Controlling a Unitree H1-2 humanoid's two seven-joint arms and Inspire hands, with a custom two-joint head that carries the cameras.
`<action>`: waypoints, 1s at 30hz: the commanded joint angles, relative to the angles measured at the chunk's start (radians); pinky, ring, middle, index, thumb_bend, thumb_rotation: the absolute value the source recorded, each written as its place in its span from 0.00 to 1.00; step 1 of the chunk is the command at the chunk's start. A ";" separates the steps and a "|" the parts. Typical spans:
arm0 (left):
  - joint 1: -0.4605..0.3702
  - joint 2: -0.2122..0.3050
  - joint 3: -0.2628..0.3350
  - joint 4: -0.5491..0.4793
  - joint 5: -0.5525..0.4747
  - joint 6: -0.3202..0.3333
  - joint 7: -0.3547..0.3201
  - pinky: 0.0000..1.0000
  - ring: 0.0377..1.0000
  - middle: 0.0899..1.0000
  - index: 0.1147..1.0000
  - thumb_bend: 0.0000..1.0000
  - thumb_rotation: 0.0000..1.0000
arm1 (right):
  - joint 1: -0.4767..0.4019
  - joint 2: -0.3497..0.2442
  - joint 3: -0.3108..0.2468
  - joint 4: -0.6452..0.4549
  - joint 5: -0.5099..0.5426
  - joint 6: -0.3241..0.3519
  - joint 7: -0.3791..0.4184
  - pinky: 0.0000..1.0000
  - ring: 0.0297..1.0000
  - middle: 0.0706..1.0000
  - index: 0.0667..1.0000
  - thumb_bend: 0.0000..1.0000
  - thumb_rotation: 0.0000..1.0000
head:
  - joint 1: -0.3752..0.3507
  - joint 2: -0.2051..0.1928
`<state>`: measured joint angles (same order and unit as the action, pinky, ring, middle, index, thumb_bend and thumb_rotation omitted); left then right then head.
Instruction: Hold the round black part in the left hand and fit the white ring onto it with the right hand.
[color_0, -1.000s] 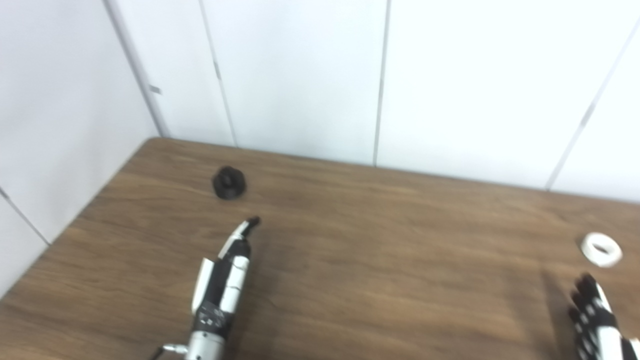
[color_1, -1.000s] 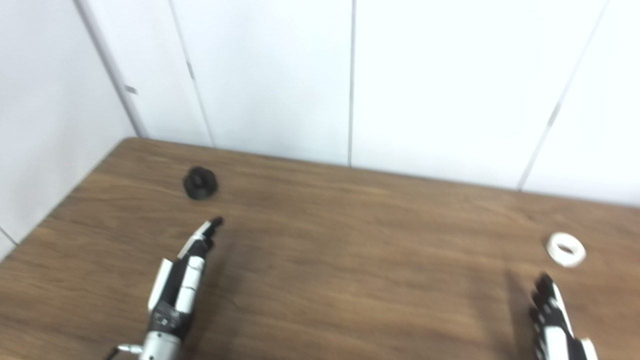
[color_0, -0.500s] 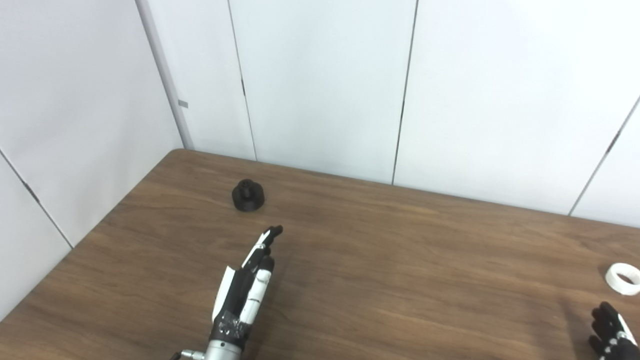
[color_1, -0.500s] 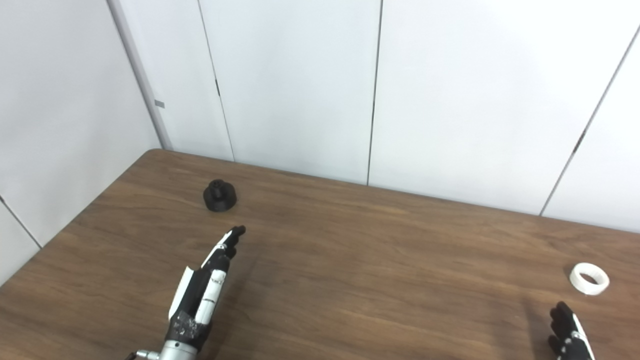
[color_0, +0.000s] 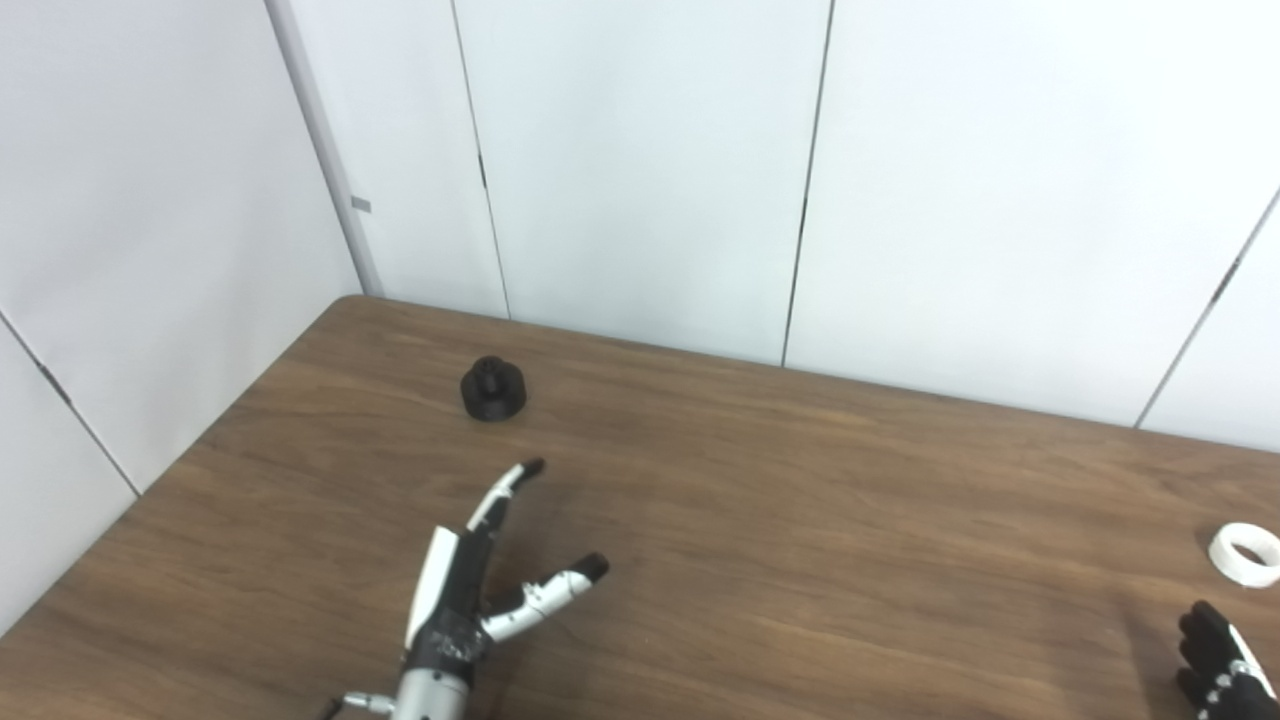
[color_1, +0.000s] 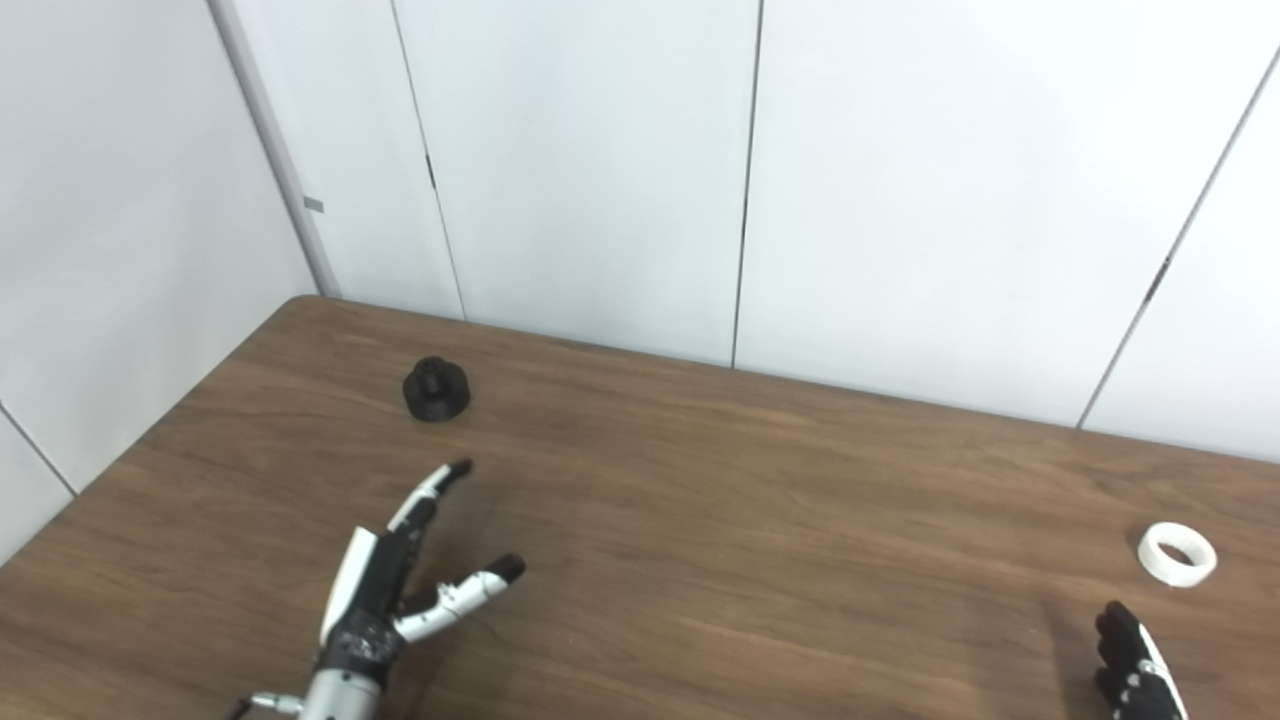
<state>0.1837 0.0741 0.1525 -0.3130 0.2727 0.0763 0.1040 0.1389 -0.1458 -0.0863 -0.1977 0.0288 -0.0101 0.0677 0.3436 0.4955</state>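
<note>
Left eye view: the left hand (color_0: 470, 590) hovers low over the brown table (color_0: 800, 500), empty, thumb swung out to the side and fingers stretched forward toward the round black part (color_0: 493, 388). That part sits upright near the far left corner, a short gap beyond the fingertips. The white ring (color_0: 1246, 553) lies flat near the right edge, just beyond the right hand (color_0: 1215, 660).

Risks, as judged from this layout: the black part is small and low, so fingers arriving flat along the table may push it toward the wall rather than close around it; a grasp over its raised centre boss would also cover the seat the ring needs. The ring lies close to the table's right side, and a glancing touch could slide or roll it off.

Right eye view: the ring (color_1: 1177, 552) stands clear of the frame border with table visible around it, whereas the left eye view nearly crops it. Of the right hand (color_1: 1130, 665) only dark fingertips enter at the bottom; they look spread and empty, though this is uncertain.
</note>
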 joint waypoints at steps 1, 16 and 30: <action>-0.058 0.056 0.016 -0.053 0.053 0.052 -0.004 1.00 1.00 0.96 0.92 0.98 0.39 | -0.012 0.004 0.003 -0.007 -0.013 -0.017 -0.009 0.98 0.97 0.94 0.93 0.72 1.00 | 0.000 0.001; -0.274 0.274 0.056 0.085 0.186 0.205 -0.005 1.00 1.00 0.98 0.88 1.00 0.39 | -0.020 -0.007 0.018 -0.003 0.026 -0.009 0.018 1.00 1.00 0.99 0.97 0.70 1.00 | -0.007 0.002; -0.472 0.380 0.006 0.395 0.236 0.247 0.016 1.00 1.00 0.97 0.87 1.00 0.40 | -0.016 -0.003 0.022 -0.028 0.035 0.013 0.015 1.00 1.00 1.00 0.99 0.65 1.00 | -0.012 0.006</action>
<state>-0.2412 0.4159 0.1618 0.0858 0.4816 0.3243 0.0972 0.1350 -0.1516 -0.0690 -0.2013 0.0568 0.0003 0.0784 0.3313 0.5001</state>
